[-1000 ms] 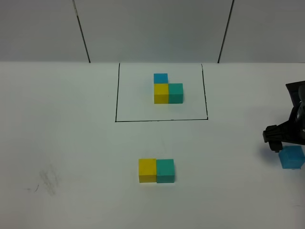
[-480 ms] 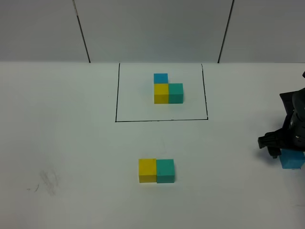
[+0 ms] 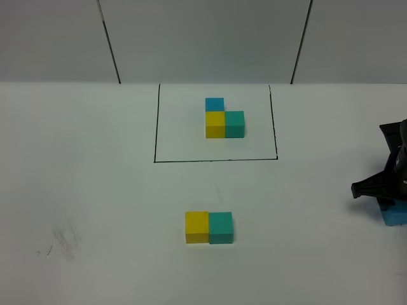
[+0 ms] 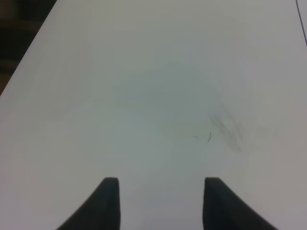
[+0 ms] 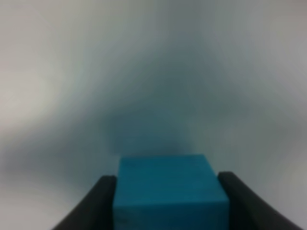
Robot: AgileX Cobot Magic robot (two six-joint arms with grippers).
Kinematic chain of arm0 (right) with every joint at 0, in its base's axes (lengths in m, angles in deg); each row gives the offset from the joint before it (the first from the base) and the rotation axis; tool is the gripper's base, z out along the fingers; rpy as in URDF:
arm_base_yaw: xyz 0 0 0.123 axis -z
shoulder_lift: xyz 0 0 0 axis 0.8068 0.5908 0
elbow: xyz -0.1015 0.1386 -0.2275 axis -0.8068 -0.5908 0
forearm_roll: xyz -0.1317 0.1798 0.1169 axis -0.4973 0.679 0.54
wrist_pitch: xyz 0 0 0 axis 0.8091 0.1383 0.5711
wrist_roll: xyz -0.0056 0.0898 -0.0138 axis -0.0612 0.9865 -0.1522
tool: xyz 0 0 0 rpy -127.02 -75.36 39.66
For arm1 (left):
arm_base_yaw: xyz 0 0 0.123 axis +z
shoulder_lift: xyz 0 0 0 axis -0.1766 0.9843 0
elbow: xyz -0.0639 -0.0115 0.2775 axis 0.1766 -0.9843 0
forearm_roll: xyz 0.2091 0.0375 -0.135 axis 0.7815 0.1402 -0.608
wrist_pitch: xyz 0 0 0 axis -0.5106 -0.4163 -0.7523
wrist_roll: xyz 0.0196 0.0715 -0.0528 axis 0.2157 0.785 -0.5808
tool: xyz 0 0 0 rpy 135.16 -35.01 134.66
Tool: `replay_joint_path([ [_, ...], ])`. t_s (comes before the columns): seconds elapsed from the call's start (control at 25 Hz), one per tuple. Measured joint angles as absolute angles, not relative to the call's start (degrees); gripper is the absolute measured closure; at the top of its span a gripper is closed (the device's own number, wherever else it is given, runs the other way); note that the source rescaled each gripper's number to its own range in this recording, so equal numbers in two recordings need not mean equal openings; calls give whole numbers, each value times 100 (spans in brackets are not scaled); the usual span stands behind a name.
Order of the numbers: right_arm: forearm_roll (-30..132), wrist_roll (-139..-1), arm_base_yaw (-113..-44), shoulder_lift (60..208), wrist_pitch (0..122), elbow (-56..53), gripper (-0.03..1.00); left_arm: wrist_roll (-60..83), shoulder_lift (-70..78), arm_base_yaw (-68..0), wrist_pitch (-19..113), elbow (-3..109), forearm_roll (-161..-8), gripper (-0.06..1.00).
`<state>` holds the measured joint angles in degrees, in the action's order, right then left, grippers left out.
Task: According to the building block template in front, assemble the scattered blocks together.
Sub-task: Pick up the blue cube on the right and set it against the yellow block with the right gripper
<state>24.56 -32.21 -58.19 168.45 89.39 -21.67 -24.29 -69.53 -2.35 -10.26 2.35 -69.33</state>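
The building block template (image 3: pixel 215 123) is a black-lined rectangle at the back holding a small blue, yellow and teal L. In front of it a yellow cube (image 3: pixel 196 227) and a teal-green cube (image 3: pixel 220 227) sit joined side by side on the table. The sky-blue cube (image 3: pixel 395 216) lies at the far right edge, mostly covered by my right gripper (image 3: pixel 386 202). In the right wrist view the cube (image 5: pixel 170 189) fills the gap between the two fingers (image 5: pixel 103 203), which lie against its sides. My left gripper (image 4: pixel 160 203) is open and empty over bare table.
The white table (image 3: pixel 95 190) has faint scuff marks at the front left (image 3: pixel 63 241), which also show in the left wrist view (image 4: pixel 225 127). A grey wall with dark seams stands behind the table.
My right gripper has come down over the sky-blue cube, which now shows only as a small patch below it. The yellow and teal cubes have not moved.
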Motion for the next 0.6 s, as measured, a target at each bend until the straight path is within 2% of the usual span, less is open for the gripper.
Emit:
replay_joint_path([
  [0.28,2739,-2861,-6372,16063,9138,-2013,95,-2429,-6953,-235,-1026,235,-6933,94],
  [0.6,3760,-2698,-7671,16351,9660,-588,95,-2429,-6953,-235,-1026,235,-6933,94],
])
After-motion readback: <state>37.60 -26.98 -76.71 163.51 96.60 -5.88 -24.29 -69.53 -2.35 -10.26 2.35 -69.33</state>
